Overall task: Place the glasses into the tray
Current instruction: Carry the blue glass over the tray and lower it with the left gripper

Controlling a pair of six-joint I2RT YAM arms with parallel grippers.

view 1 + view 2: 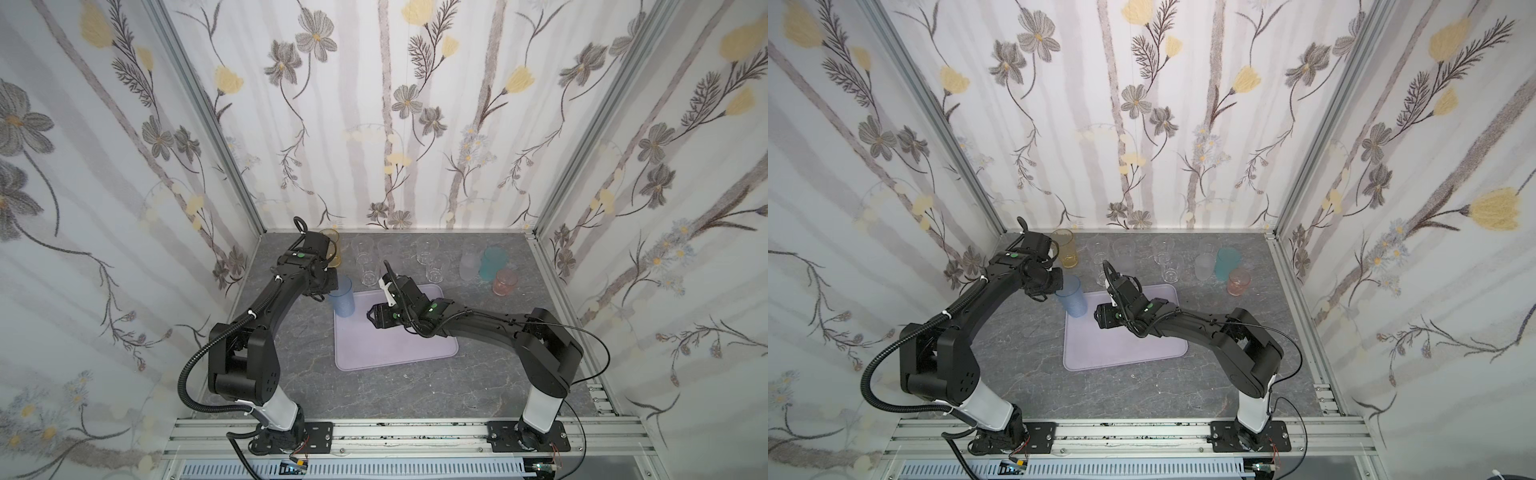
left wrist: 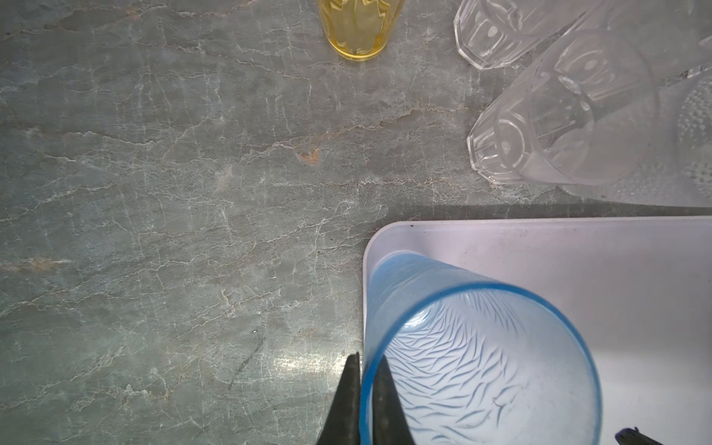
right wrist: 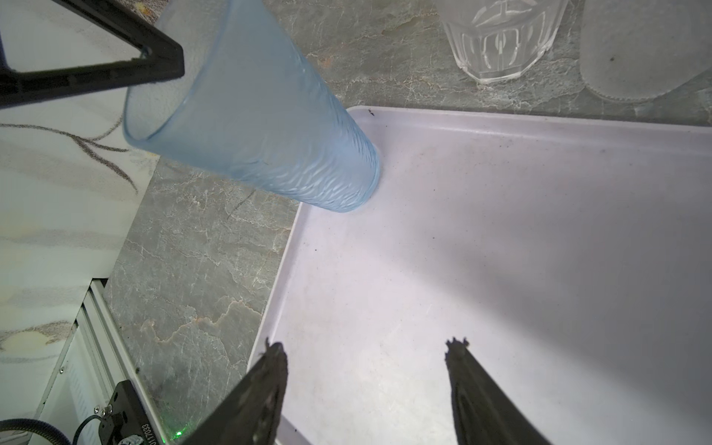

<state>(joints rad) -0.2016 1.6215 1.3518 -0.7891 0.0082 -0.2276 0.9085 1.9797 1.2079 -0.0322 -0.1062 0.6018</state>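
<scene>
The left end effector (image 2: pixel 366 360) is clenched on the rim of the ribbed blue see-through tumbler (image 2: pixel 481 366), which is tilted with its base in a corner of the flat pale lilac tray (image 2: pixel 578 250). The right end effector (image 3: pixel 366 345) hovers released, empty. Placing seems nearly done; next, level the tumbler and let go.

Rippled blue tumbler (image 3: pixel 269 127), pale lilac tray (image 3: pixel 501 231), grey marbled tabletop (image 2: pixel 154 192).

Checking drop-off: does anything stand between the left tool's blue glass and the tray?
Nothing visible. The left tool holds the blue glass by its rim, base at the tray corner; the right tool hovers open, apart.
</scene>
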